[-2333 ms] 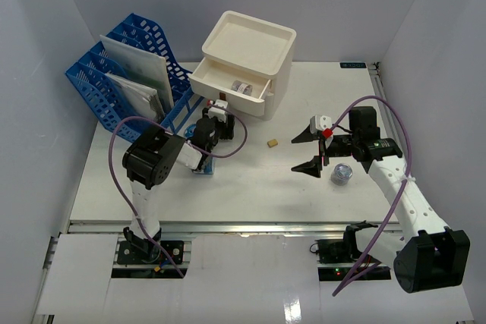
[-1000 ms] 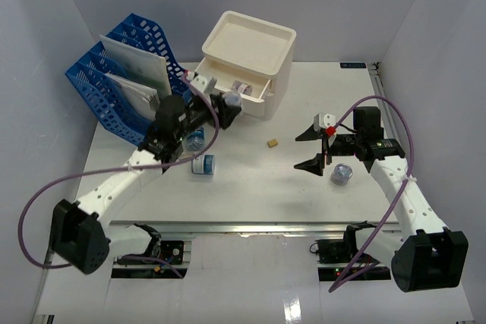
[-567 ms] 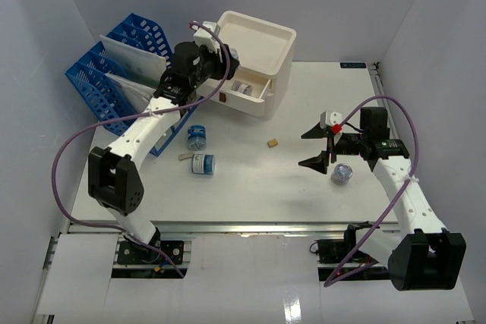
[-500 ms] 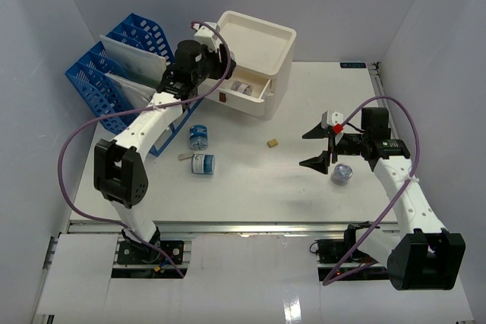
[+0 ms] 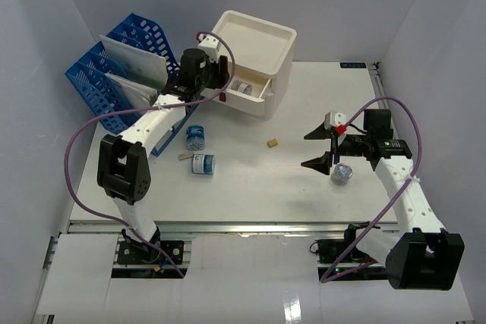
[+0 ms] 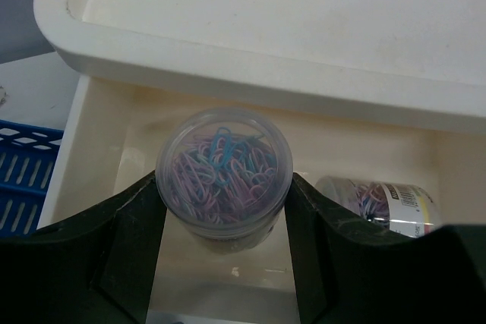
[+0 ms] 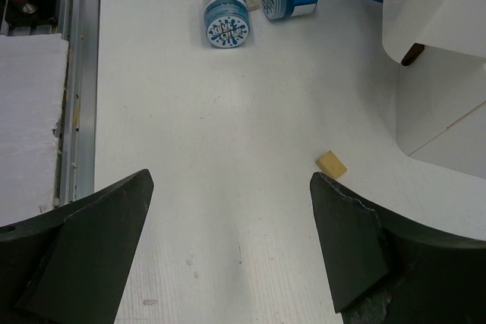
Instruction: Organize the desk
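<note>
Left pincer (image 6: 222, 218) is clenched on a clear round plastic jar of coloured paper clips (image 6: 224, 165), upright over the open cream drawer (image 6: 99, 149), evidently to join the similar jar lying there (image 6: 376, 199), while the right pincer (image 5: 307, 150) hangs released above the flat white desk (image 5: 250, 180).

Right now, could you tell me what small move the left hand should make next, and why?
Probably lower the jar of paper clips a little and release it: the left hand holds it over the open drawer, where another jar already lies.
</note>
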